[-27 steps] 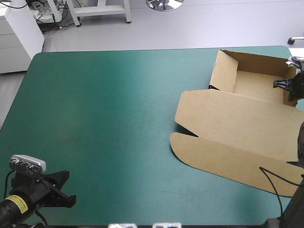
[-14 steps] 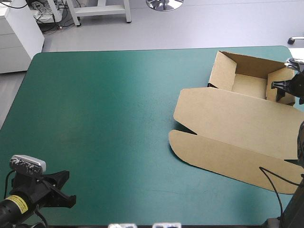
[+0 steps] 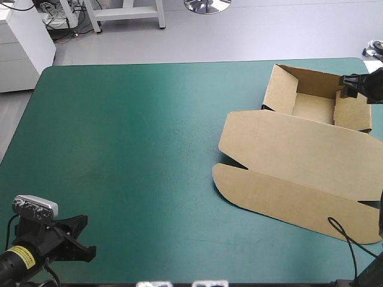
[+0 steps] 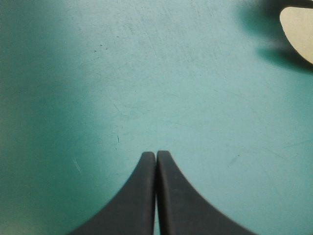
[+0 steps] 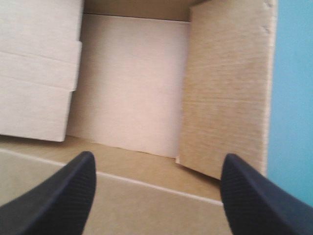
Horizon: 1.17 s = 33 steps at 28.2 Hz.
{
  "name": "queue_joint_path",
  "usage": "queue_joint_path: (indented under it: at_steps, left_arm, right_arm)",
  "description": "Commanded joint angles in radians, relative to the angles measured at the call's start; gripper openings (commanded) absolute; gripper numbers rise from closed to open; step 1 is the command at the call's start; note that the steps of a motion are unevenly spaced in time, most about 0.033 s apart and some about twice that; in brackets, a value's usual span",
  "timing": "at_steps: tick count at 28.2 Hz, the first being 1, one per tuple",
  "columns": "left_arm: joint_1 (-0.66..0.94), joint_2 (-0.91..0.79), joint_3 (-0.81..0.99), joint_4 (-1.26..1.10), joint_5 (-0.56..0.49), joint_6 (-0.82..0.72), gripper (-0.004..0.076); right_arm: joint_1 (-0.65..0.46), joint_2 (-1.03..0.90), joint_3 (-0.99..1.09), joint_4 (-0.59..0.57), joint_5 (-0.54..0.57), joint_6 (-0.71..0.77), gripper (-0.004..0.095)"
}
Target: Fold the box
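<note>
The brown box (image 3: 299, 158) lies at the table's right side. Its tray end is at the far side with walls raised, and the lid panels lie flat toward the front. The tray's right side wall (image 3: 353, 112) stands up, leaning inward. My right gripper (image 3: 348, 84) hovers open just above and beyond that wall, holding nothing. In the right wrist view the right gripper (image 5: 157, 157) looks down into the tray floor (image 5: 129, 83), the side wall (image 5: 227, 93) to one side. My left gripper (image 3: 84, 239) rests shut at the near left corner; the left gripper (image 4: 156, 154) is over bare cover.
The teal-green cover (image 3: 131, 149) is bare across the left and middle of the table. The box's rounded front flap (image 4: 299, 27) shows far ahead of the left gripper. The box's right end stops short of the table's right edge (image 3: 376, 197).
The right gripper opened and let go of the tray's right side wall, which went from upright to leaning inward. It then lifted toward the far edge. The left arm stayed still.
</note>
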Motion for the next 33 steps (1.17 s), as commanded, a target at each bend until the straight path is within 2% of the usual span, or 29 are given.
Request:
queue_joint_path:
  at_steps: [1, 4, 5, 11, 17, 24, 29, 30, 33]
  left_arm:
    - [-0.007, 0.01, -0.026, -0.008, -0.06, -0.003, -0.001]
    - [-0.007, 0.01, -0.026, -0.008, -0.06, -0.003, -0.001]
    - [-0.007, 0.01, -0.026, -0.008, -0.06, -0.003, -0.001]
    - [-0.007, 0.01, -0.026, -0.008, -0.06, -0.003, -0.001]
    - [-0.007, 0.01, -0.026, -0.008, -0.06, -0.003, -0.001]
    - [-0.007, 0.01, -0.026, -0.008, -0.06, -0.003, -0.001]
    - [-0.007, 0.01, -0.026, -0.009, -0.06, -0.003, -0.001]
    - [-0.007, 0.01, -0.026, -0.009, -0.06, -0.003, -0.001]
    - [-0.007, 0.01, -0.026, -0.009, -0.06, -0.003, -0.001]
  right_arm:
    - [0.053, -0.104, 0.02, 0.067, 0.017, -0.06, 0.0351]
    - [0.133, -0.147, 0.075, 0.073, 0.017, -0.106, 0.0016]
    - [0.162, -0.158, 0.09, 0.083, 0.017, -0.111, -0.001]
    - [0.344, -0.253, 0.171, 0.173, 0.015, -0.153, -0.0017]
    - [0.504, -0.363, 0.214, 0.18, -0.006, -0.172, -0.0017]
    - [0.535, -0.573, 0.437, 0.156, -0.208, -0.187, -0.0017]
    - [0.535, -0.775, 0.718, 0.065, -0.364, -0.187, -0.0017]
    - [0.535, -0.872, 0.836, 0.033, -0.424, -0.187, -0.0017]
    - [0.535, -1.023, 0.976, -0.007, -0.465, -0.187, -0.0017]
